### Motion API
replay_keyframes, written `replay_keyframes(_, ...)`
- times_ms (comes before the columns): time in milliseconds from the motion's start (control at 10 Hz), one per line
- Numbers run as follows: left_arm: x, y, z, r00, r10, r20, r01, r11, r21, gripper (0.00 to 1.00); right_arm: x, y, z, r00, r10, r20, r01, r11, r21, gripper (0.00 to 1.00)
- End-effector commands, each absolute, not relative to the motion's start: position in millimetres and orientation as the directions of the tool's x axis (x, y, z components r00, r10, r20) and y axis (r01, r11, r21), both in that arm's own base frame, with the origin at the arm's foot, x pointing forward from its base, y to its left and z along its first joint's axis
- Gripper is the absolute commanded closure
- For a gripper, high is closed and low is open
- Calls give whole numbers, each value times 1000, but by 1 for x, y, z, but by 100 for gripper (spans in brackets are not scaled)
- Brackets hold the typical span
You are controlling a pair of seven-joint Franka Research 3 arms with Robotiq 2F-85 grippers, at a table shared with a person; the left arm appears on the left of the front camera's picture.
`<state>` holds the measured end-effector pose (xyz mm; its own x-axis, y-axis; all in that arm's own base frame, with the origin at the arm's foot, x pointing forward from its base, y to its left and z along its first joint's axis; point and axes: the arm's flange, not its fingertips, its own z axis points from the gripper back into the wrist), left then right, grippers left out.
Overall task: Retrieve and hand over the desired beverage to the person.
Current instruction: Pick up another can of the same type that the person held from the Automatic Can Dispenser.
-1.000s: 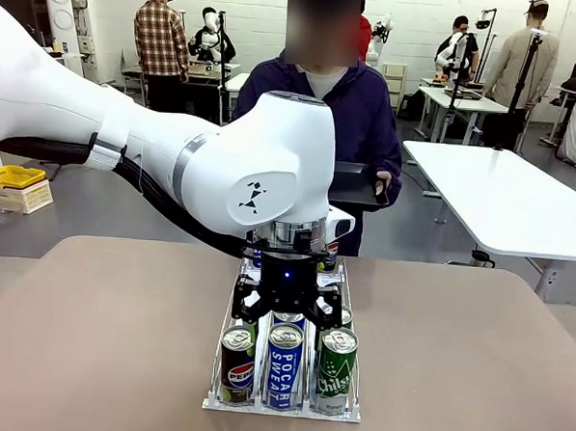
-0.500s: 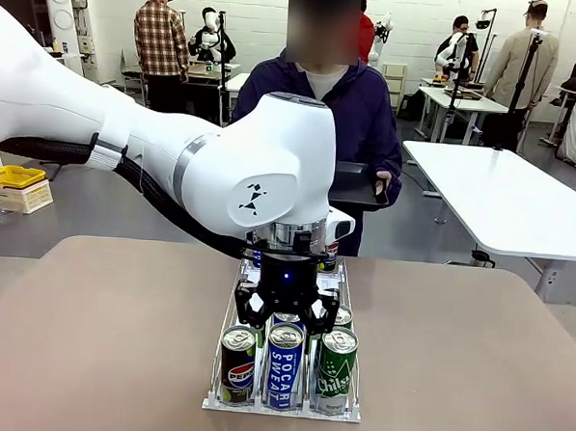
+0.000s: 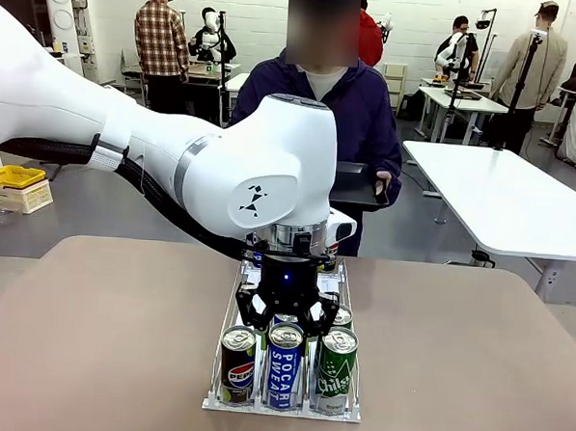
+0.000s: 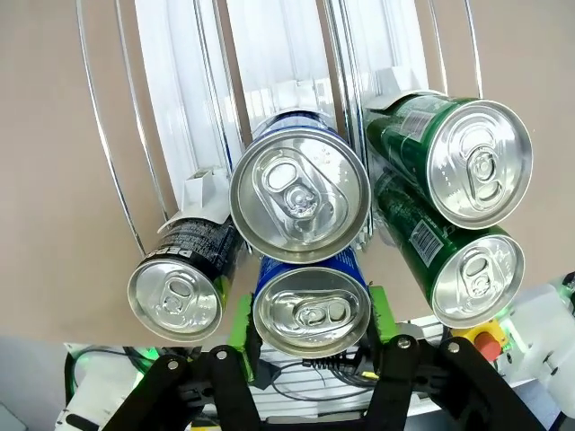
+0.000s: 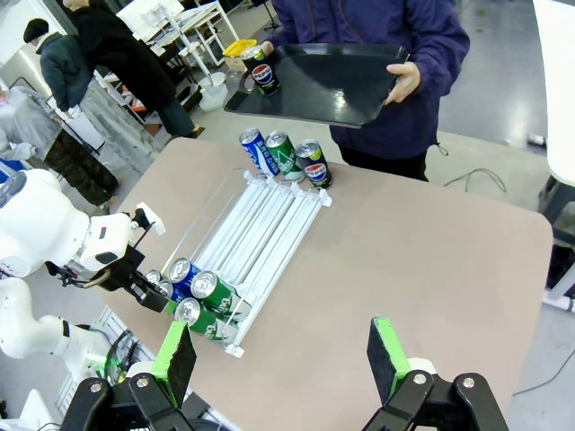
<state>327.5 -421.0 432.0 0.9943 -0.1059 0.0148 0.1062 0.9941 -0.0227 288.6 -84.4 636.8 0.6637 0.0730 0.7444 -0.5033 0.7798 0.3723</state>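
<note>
Green pads of left hand (image 4: 311, 334) clamp blue can (image 4: 311, 307).

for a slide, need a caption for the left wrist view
Left gripper closed on a blue can in the rack, among green and Pepsi cans.

L arm (image 3: 127, 144): white glossy shells, grey joint band, small black logo on wrist housing; black corrugated cable w/ white strap is routed beneath. L hand (image 3: 284, 323): black, blue LED lit, green pads (image 4: 239, 325). R hand (image 5: 280, 359): black linkages, screws seen, green pads. Person (image 3: 328, 102): dark navy-purple jacket worn over pale shirt.
</note>
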Motion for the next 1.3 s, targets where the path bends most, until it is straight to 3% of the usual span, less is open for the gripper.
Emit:
replay_keyframes(0,326,-419,427,992,-126,28,126,992,-22,97,291,-84,635,651,69,756,-528,757,386,0)
replay_keyframes(300,324,-428,446,989,-140,56,140,990,-6,100,291,-84,635,651,69,756,-528,757,386,0)
replay_keyframes(900,325,-471,610,984,-168,63,166,985,37,100,291,-84,635,651,69,756,-528,757,386,0)
replay_keyframes(1200,326,-486,668,984,-149,96,142,987,78,100,291,-84,635,651,69,756,-528,757,386,0)
